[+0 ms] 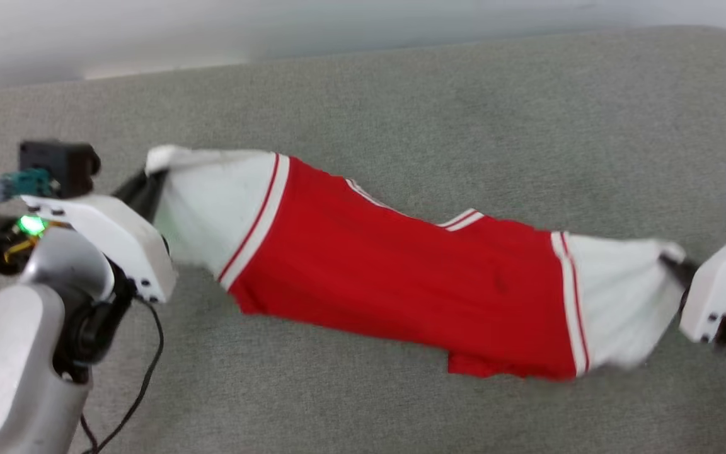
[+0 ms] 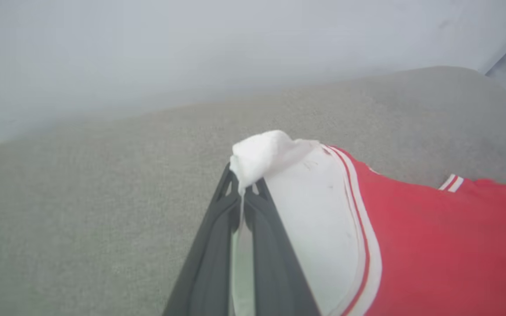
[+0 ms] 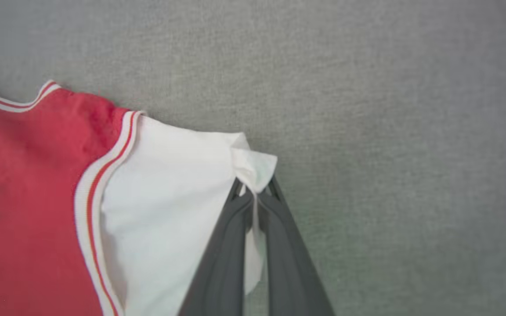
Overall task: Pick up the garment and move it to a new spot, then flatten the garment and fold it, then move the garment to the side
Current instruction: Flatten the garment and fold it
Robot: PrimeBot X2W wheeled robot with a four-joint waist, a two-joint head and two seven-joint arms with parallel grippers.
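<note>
Garment (image 1: 401, 271) stretched between my left jaws and right jaws, each clamped tight on a white sleeve tip (image 2: 262, 151), I judge to flatten it.

— Where is the left arm (image 1: 4, 366)?
— Low on the left of the head view. The silver forearm rises to the white left wrist (image 1: 117, 243). Its dark fingers (image 2: 209, 267) point up that view, and the left jaws are pressed together on a white sleeve tip of the garment (image 1: 401, 265).
— And the right?
— The white right wrist (image 1: 716, 287) enters from the right edge with its fingers (image 3: 224, 267) aimed left. The right jaws are pinched on the opposite sleeve.
</note>
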